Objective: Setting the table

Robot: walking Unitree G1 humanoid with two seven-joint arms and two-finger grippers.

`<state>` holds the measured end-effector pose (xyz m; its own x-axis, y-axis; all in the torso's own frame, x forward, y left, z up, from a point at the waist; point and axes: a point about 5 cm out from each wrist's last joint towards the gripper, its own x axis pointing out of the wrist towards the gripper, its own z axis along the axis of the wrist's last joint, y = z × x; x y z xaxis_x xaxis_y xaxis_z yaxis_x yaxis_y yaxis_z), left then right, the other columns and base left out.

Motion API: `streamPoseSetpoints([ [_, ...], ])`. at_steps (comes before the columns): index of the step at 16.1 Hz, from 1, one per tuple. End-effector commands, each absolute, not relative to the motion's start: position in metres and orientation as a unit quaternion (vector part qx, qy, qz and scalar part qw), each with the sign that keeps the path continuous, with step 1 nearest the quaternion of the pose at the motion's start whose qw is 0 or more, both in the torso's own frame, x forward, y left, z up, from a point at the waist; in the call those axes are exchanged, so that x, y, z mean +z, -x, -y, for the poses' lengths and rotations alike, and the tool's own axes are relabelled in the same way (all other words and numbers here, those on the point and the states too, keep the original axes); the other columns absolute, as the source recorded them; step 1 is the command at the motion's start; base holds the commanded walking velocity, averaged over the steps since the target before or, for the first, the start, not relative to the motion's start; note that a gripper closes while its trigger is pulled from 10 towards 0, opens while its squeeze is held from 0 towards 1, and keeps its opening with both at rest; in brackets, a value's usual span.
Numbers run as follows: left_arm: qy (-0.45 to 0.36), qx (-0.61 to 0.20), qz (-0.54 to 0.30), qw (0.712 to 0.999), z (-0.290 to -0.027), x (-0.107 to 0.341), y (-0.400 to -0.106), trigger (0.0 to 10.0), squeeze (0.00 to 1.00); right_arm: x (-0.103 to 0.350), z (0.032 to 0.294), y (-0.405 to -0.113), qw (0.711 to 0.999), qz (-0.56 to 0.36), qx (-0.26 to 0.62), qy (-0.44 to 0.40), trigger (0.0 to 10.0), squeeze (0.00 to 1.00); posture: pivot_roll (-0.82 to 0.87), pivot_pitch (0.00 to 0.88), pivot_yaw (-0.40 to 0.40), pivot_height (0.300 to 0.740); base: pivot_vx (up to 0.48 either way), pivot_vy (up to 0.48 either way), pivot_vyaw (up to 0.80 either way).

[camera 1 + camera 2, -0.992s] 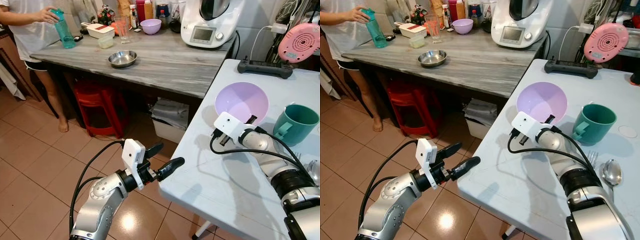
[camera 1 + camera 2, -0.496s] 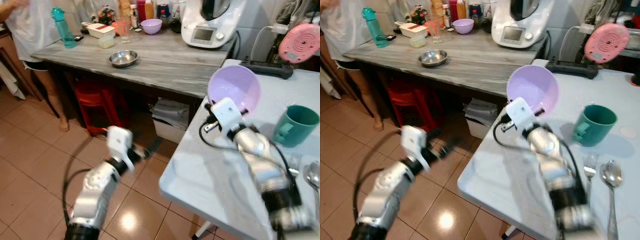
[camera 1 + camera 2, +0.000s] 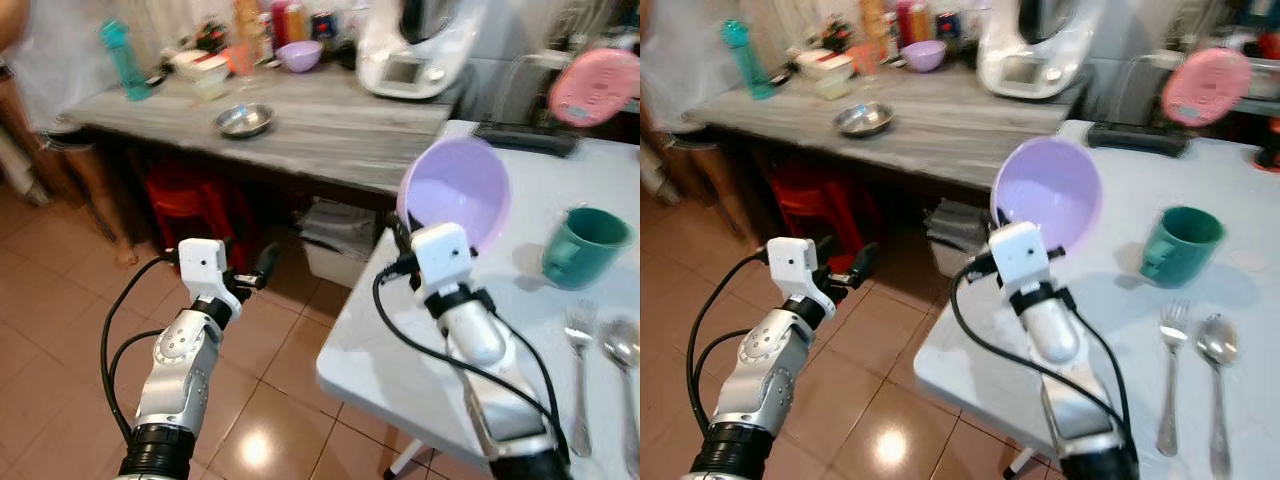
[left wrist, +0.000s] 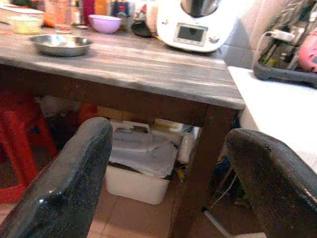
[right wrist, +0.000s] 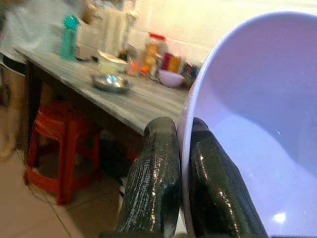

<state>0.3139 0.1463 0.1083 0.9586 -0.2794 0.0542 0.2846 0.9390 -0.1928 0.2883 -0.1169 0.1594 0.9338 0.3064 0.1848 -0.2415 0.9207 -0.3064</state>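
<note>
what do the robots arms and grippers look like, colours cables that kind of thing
Both arms are silver metal with rounded joints and black collars near the base. Each wrist carries a boxy white camera housing, with loose black cables looping from it along the arm. The left gripper and the right gripper each have two long fingers, glossy black and rounded, faintly textured up close.

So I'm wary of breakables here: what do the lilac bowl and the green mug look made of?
The lilac bowl, pinched at its rim by the right gripper, looks like matte plastic: thin wall, soft dull sheen. The green mug on the white table also looks like plastic, though blur leaves glazed ceramic possible.
</note>
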Motion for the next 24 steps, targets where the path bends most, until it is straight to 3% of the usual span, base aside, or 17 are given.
streamPoseSetpoints([
  [1, 0.096, -0.139, 0.022, 0.985, -0.1476, 0.1126, -0.3175, 10.0, 0.00, 0.1662, 0.1168, -0.2856, 0.973, 0.126, 0.134, 0.139, 10.0, 0.00, -0.06, 0.005, 0.118, 0.740, 0.000, 0.000, -0.80],
  [21, 0.096, -0.140, 0.029, 0.985, -0.1506, 0.1104, -0.3204, 10.0, 0.00, 0.1677, 0.1153, -0.2803, 0.971, 0.135, 0.137, 0.145, 10.0, 0.00, -0.05, 0.000, 0.120, 0.740, 0.000, 0.361, -0.57],
  [24, 0.094, -0.136, 0.031, 0.986, -0.1520, 0.1105, -0.3212, 10.0, 0.00, 0.1685, 0.1145, -0.2807, 0.970, 0.140, 0.138, 0.144, 10.0, 0.00, -0.05, 0.000, 0.119, 0.740, 0.000, 0.395, 0.00],
])
